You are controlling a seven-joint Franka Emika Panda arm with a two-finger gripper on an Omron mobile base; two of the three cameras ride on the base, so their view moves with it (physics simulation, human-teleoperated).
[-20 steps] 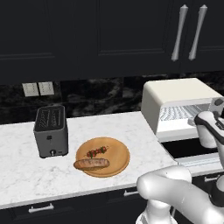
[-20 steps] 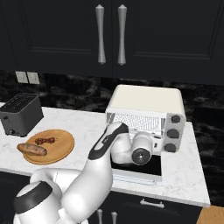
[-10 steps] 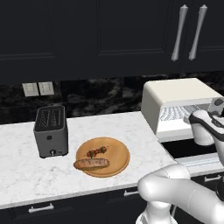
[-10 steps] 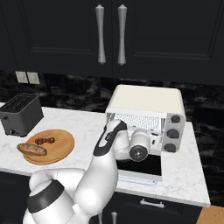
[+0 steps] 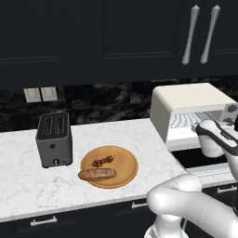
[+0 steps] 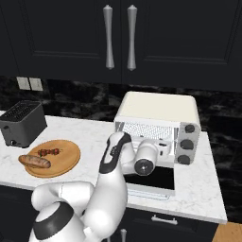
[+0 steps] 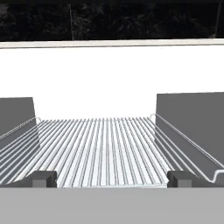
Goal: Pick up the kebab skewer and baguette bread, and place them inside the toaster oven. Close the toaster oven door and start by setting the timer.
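Fingers spread wide and empty at the mouth of the toaster oven (image 6: pixel 158 118).

I see the gripper (image 7: pixel 111 178) facing the bare wire rack (image 7: pixel 105 148), fingers (image 7: pixel 41 178) apart with nothing between them. The toaster oven door (image 6: pixel 153 178) lies folded down flat. The kebab skewer (image 5: pixel 103 161) and baguette bread (image 5: pixel 96 174) lie side by side on the round wooden board (image 5: pixel 125 169) near the surface's front edge, beside the slot toaster (image 5: pixel 54 138).
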